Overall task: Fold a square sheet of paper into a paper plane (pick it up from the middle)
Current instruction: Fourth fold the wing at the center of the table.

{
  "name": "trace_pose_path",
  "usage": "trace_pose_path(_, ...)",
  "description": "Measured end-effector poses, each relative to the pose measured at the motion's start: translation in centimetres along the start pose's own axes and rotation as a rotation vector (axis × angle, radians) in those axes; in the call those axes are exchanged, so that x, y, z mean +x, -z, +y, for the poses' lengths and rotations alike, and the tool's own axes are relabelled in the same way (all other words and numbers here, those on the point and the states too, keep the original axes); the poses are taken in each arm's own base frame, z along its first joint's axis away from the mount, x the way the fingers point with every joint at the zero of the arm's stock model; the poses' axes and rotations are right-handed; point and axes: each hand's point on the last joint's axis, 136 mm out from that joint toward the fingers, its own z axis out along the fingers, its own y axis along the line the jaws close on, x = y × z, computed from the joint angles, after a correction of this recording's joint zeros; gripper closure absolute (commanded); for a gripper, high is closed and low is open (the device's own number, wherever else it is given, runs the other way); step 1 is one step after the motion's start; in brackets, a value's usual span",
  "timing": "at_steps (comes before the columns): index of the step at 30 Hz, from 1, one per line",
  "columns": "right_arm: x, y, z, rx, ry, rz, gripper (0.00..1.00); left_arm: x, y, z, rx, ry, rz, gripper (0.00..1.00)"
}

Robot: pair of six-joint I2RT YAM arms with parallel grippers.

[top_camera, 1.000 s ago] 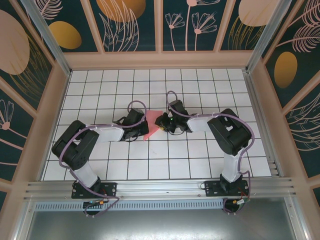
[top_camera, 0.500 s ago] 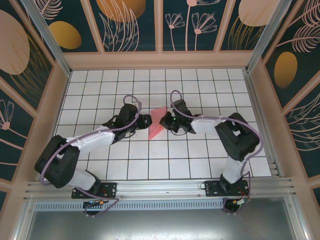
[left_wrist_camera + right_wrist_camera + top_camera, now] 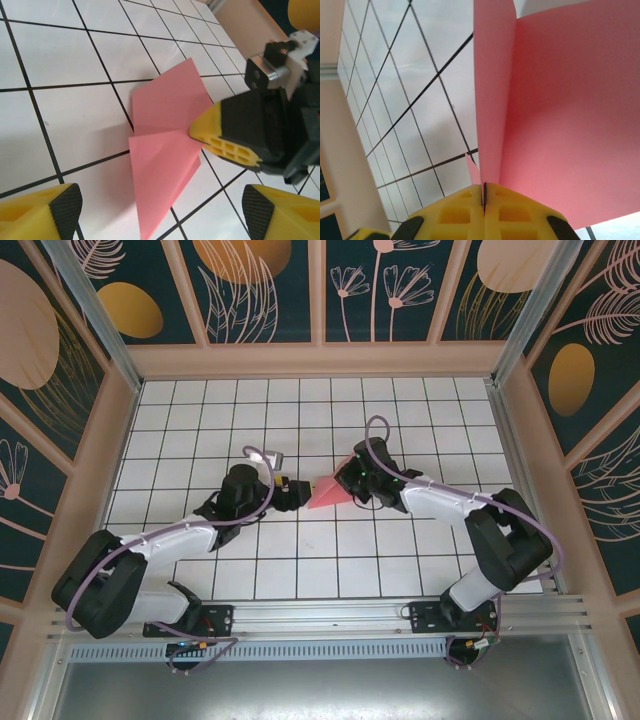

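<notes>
Paper [image 3: 328, 494], folded into pink flaps, is at the centre of the top view, pinched at its crease by the right gripper [image 3: 484, 194]. The left gripper [image 3: 296, 492], jaws wide, hovers just left; it should close gently on the near flap, keeping the edges aligned

The square sheet of paper [image 3: 328, 495] is seen small and from afar by the top camera, which is set high above it on the near side and faces down over the tiled table [image 3: 300, 560]. From the left of the paper, it is viewed closely and obliquely downward by the left wrist camera, with the right gripper [image 3: 200, 134] seen just beyond it. By the right wrist camera it is viewed nearest, along its surface past yellow fingertips [image 3: 455, 215]. The paper and surrounding tiles are shared by all three views.
</notes>
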Motion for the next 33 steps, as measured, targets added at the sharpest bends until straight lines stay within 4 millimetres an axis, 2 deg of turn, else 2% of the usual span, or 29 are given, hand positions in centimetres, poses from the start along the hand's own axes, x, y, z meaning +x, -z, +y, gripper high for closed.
trace_pose_path(4, 0.3, -1.8, -1.8, 0.059, -0.076, 0.035, 1.0, 1.0, -0.1, -0.6, 0.04, -0.103, -0.029, 0.14)
trace_pose_path(7, 0.4, -2.5, -2.2, 0.084, -0.119, 0.053, 1.0, 1.8, -0.3, -0.4, 0.043, -0.17, -0.037, 0.17)
trace_pose_path(14, 0.4, -2.6, -1.8, 0.083, -0.194, 0.088, 1.0, 3.0, -1.5, -0.8, 0.034, -0.368, -0.057, 0.23)
trace_pose_path(21, 0.8, -2.6, -2.6, 0.12, -0.235, 0.112, 1.0, 5.7, -4.1, -0.8, -0.004, -0.569, 0.017, 0.33)
trace_pose_path(33, 1.4, -3.5, -2.8, 0.159, -0.253, 0.161, 1.0, 6.7, -6.6, -0.1, -0.015, -0.68, 0.062, 0.49)
